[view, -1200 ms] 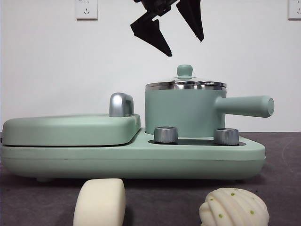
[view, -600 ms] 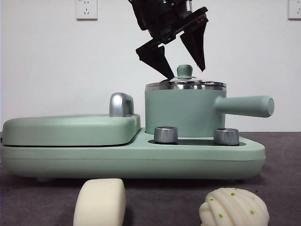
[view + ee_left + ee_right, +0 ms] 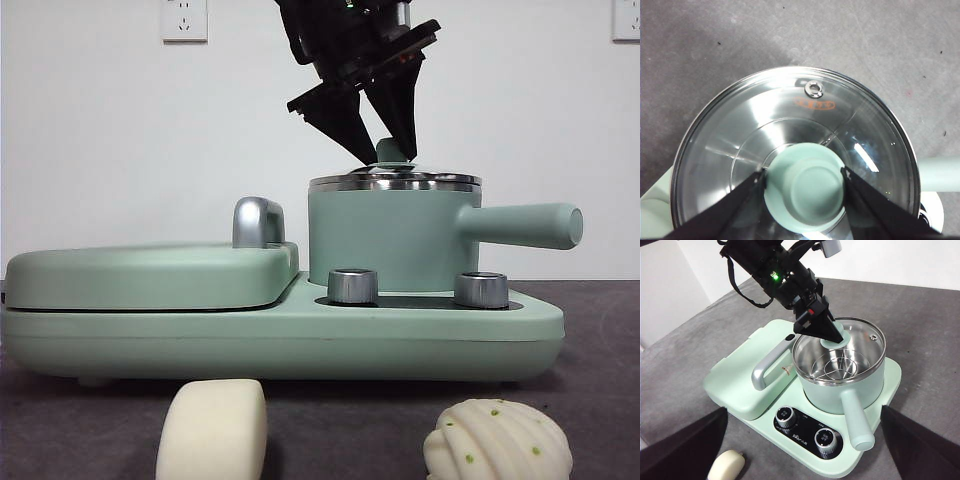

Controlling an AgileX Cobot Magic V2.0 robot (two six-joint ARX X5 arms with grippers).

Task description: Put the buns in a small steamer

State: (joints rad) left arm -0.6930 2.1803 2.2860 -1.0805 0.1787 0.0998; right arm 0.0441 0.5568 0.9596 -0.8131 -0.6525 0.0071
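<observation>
Front view: the left gripper was down on top of the small steamer, its two jaws angled in around the green knob of the glass lid. The steamer sat on the right half of the mint-green cooker base, next to the flat griddle cover with its chrome handle. Both buns were on the table near its front edge, well apart from each other: the smooth bun left of centre, the ridged bun with green dots toward the right.

Left wrist view: looking straight down on the lid, the jaws sat just beside the knob on either side, narrowed in to about its width. Looked like touching or nearly so, but I couldn't swear it was actually clamped.

Right wrist view: the right gripper was parked high with its jaws spread wide, holding nothing. You could see the steamer from above with the other arm on its lid, and the smooth bun on the table.

So progress-wise, I'd say barely started. Lid on, no bun in the steamer. Left to do: lift the lid off, then move both buns in.
</observation>
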